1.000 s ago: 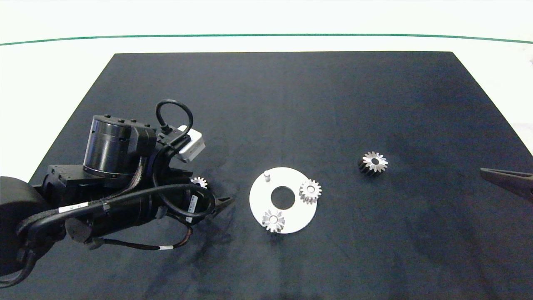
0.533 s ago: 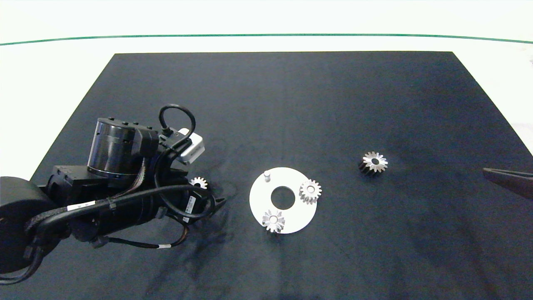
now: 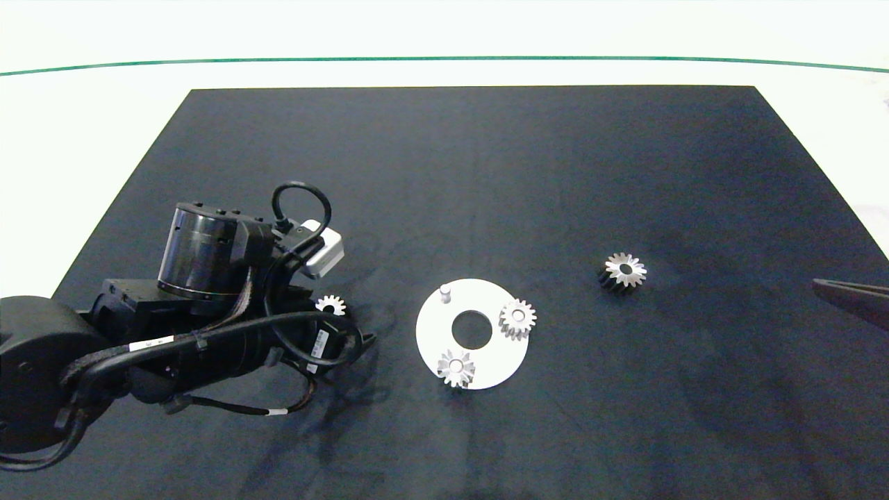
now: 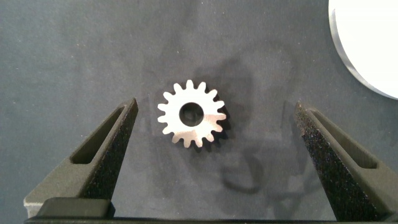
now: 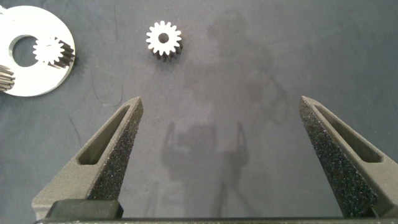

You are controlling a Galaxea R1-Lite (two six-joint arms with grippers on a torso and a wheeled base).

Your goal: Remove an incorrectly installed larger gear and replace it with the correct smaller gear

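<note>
The left pincer (image 4: 214, 158) hangs spread wide over the smaller gear (image 4: 191, 114), which lies flat on the black mat (image 3: 486, 173) between its two fingers (image 4: 102, 149), touching neither. In the head view that gear (image 3: 330, 305) peeks out just beyond the left arm's wrist, and the white disc (image 3: 486, 361) lies near the pincer's tip, on its far side from the arm. The disc carries two gears, one (image 3: 517, 319) at its edge away from the left pincer and one (image 3: 456, 367) at its near rim, plus a bare peg (image 3: 445, 292).

The larger gear (image 3: 624, 270) lies on the mat between the disc and the right pincer (image 5: 217, 158), well apart from both. In the right wrist view it (image 5: 164, 40) sits well ahead of the spread fingers, which grip nothing. That pincer is parked at the worktop's right edge.
</note>
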